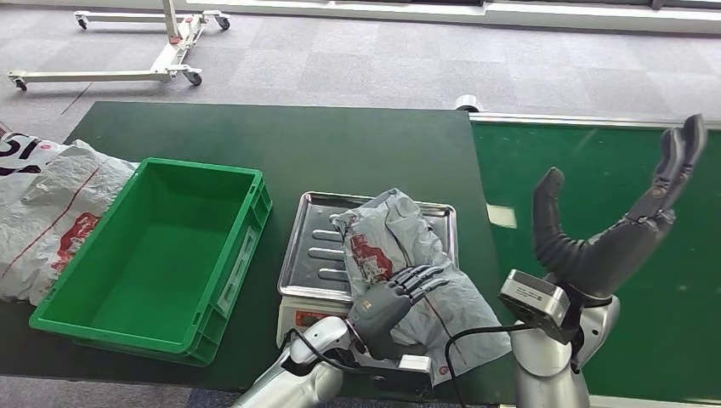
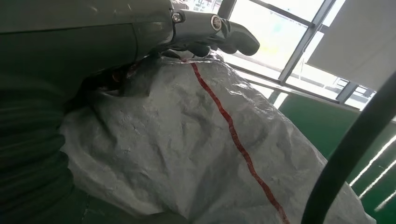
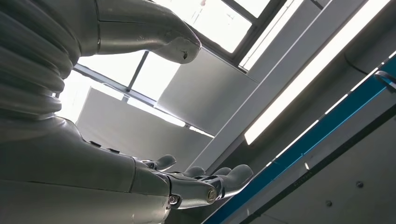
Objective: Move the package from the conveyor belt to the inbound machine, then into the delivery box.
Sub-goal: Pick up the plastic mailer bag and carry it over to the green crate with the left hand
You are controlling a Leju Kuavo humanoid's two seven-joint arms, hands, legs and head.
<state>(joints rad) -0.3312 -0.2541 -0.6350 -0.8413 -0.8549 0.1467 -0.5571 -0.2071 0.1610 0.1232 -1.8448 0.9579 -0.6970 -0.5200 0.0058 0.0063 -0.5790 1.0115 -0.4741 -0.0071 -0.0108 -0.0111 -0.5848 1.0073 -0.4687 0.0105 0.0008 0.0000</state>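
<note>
Left hand [image 1: 393, 302] rests on package [image 1: 400, 246] atop scale [image 1: 316, 246].

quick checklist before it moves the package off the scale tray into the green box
1. Package on the metal tray of the inbound machine: ok, it lies there, one end hanging over the tray's near edge.
2. Left robot hand on the package: ok for contact, its fingers rest on top; whether the grip is firm, cannot tell.
3. Right robot hand out of the way: ok, raised open above the conveyor belt, holding nothing.
4. Green delivery box ready: ok, it stands open and empty beside the tray.
5. Path from tray to box: ok, nothing stands between them.
6. Other bags beyond the box: ok, outside it.
</note>
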